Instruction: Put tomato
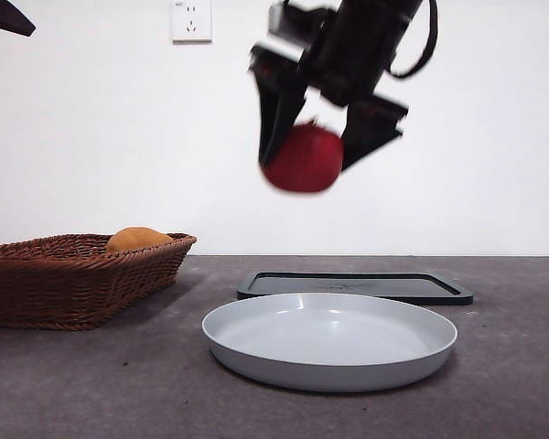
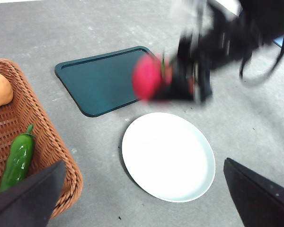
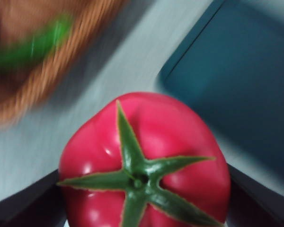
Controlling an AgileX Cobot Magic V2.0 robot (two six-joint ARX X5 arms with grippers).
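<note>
The red tomato (image 1: 303,159) with a green stem hangs high in the air, held between the black jaws of my right gripper (image 1: 322,151). It fills the right wrist view (image 3: 144,161), stem up. In the left wrist view the tomato (image 2: 146,78) and the right arm are blurred, above the dark tray's edge near the white plate (image 2: 168,156). In the front view the plate (image 1: 329,338) lies below the tomato. My left gripper (image 2: 142,198) is open and empty, high above the table between the basket and the plate.
A brown wicker basket (image 1: 69,274) stands at the left with an orange-yellow fruit (image 1: 135,240) and a green pepper (image 2: 18,158) in it. A dark flat tray (image 1: 357,285) lies behind the plate.
</note>
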